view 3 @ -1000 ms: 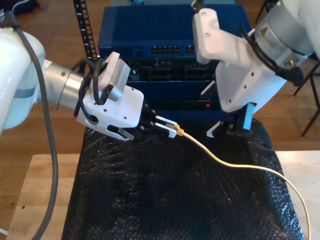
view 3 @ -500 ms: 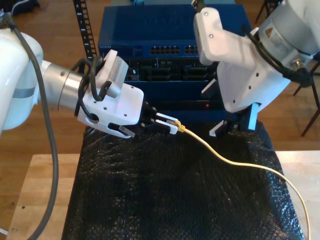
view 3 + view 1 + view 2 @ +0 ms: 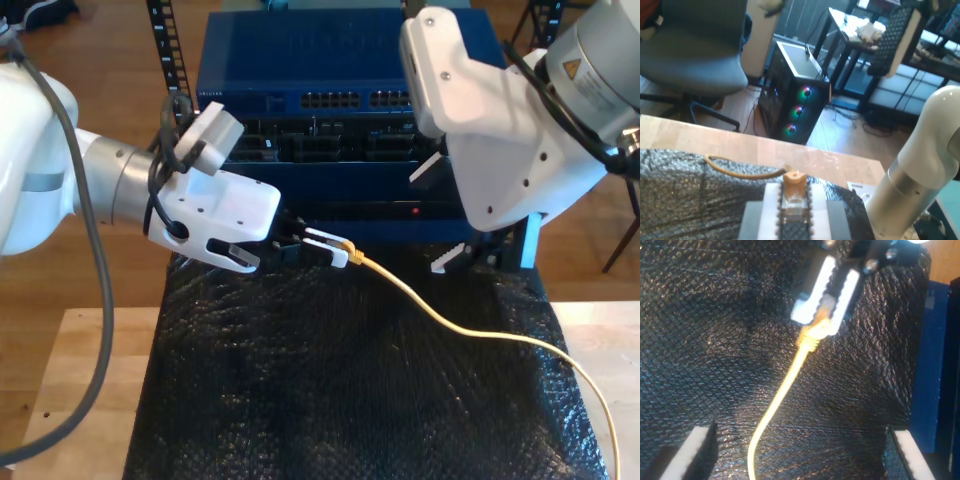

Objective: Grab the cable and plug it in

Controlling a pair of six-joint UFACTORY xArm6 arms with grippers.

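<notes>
The yellow cable point(image 3: 455, 327) runs across the black mat from the exterior view's right edge up to my first gripper point(image 3: 335, 248). That gripper is shut on the cable's plug point(image 3: 792, 200), whose yellow boot point(image 3: 794, 180) sticks out past the white pads. It holds the plug well above the mat, in front of the blue rack unit. From above, the cable point(image 3: 785, 390) leads into my first gripper point(image 3: 825, 295). My second gripper point(image 3: 800, 455) hangs open over the mat at the exterior view's right point(image 3: 485, 258), with nothing between its fingers point(image 3: 690, 452).
A blue network switch point(image 3: 340, 70) with rows of ports stands behind the mat. Black bubble-wrap matting point(image 3: 330, 400) covers the wooden table point(image 3: 80, 380). Thick black arm cables loop by my first gripper's wrist point(image 3: 165, 170). An office chair point(image 3: 695, 45) and a PC tower point(image 3: 795, 90) stand beyond the table.
My first gripper has risen slightly and levelled out, carrying the plug with it. My second arm has shifted up and toward the exterior view's right.
</notes>
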